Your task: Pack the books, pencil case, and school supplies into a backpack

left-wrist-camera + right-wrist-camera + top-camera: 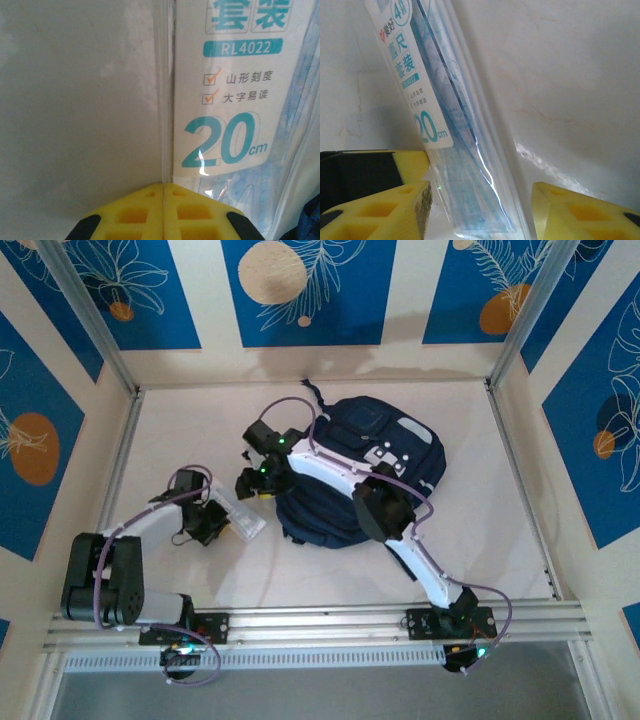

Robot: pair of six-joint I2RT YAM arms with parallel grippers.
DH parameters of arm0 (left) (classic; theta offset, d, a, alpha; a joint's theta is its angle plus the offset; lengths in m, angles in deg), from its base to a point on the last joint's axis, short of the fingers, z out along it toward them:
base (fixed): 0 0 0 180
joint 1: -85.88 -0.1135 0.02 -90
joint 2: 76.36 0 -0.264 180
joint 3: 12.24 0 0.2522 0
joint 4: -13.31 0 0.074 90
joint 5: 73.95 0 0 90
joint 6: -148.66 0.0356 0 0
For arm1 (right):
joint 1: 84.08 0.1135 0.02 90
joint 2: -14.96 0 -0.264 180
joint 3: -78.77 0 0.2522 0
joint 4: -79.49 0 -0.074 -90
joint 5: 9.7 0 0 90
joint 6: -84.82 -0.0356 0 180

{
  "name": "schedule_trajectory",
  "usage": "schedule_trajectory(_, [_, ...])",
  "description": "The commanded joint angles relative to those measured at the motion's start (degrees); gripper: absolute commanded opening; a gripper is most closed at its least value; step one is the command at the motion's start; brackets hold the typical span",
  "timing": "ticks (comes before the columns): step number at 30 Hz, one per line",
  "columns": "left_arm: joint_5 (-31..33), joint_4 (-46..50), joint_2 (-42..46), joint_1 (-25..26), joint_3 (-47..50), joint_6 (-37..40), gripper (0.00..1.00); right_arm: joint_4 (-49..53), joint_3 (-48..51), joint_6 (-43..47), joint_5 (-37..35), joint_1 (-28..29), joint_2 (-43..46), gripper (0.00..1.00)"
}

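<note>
The left gripper (163, 195) has its jaws pressed together, and the clear margin of the ruler packet (235, 125) runs down into the seam between them. This is judged to be a pinch on that thin plastic edge alone, not on the printed card or the rulers inside. The right gripper (481, 195) has its jaws apart and straddles the same packet, which stands between the fingers and nearer one of them; contact with that finger cannot be confirmed. In the top view the packet lies left of centre over the table (180, 430), between the two grippers. Whether it rests on the table or hangs clear cannot be told. The backpack (390, 455) lies just to its right, with the right arm stretched across its near-left part, and its opening cannot be made out. Hazards noted:
1. The slick film may slide out of so narrow a pinch, or the long packet may swing about it.
2. If the right gripper draws off sideways rather than straight back, a finger may catch the packet and pull it free.
3. The right arm bars the way to the backpack, so an early carry risks a collision.
4. A long packet entered askew may jam at the bag's mouth.
</note>
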Motion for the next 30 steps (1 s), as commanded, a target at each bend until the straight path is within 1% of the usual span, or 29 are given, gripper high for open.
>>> schedule_trajectory(1, [0.51,-0.36,-2.60,-1.55,2.11,0.86,0.07,7.04,-4.32,0.84,-2.65,0.88,-3.57,0.57])
schedule_trajectory(3, [-0.55,-1.60,-4.92,-1.59,2.07,0.94,0.07,9.19,-6.06,0.96,-5.11,1.28,-4.86,0.59])
schedule_trajectory(6, [-1.85,-2.79,-7.40,-1.59,1.98,0.69,0.05,9.51,-6.50,0.79,-3.52,1.31,-6.22,0.60])
schedule_trajectory(9, [-2.41,-3.08,-8.00,-1.59,1.94,0.53,0.04,9.50,-7.70,1.01,4.24,0.96,-8.65,0.62])
schedule_trajectory(11, [-2.40,-2.91,-7.61,-1.58,2.00,0.84,0.03,12.23,-10.77,2.23,7.21,1.08,-10.86,0.62])
schedule_trajectory(13, [-2.34,-2.75,-7.02,-1.61,2.03,1.17,0.03,11.83,-11.00,3.52,11.23,1.30,-11.47,0.59])
schedule_trajectory(17, [-2.37,-2.65,-6.60,-1.59,2.26,1.46,0.02,7.88,-9.48,1.97,19.88,1.87,-10.91,0.54])
schedule_trajectory(21, [-2.85,-2.54,-6.59,-1.55,2.30,1.73,0.00,6.30,-9.70,0.19,23.45,2.03,-10.41,0.49])
schedule_trajectory(22, [-2.84,-2.37,-6.39,-1.54,2.28,2.00,0.00,5.99,-9.84,-0.49,24.43,1.88,-10.30,0.47])
schedule_trajectory(24, [-2.83,-1.98,-5.95,-1.59,2.20,2.34,0.00,6.68,-10.39,-1.01,23.59,1.66,-9.94,0.42])
schedule_trajectory(27, [-3.62,-1.54,-4.67,-1.58,2.08,2.02,0.01,8.21,-10.65,-0.82,20.36,1.09,-8.90,0.26])
schedule_trajectory(29, [-4.62,-0.16,-2.80,-1.53,1.55,1.56,0.03,9.65,-10.22,-0.83,16.59,0.55,-7.54,0.19])
schedule_trajectory(30, [-5.26,0.58,-1.60,-1.53,1.17,1.27,0.05,9.90,-9.59,-0.75,15.15,0.36,-6.64,0.17])
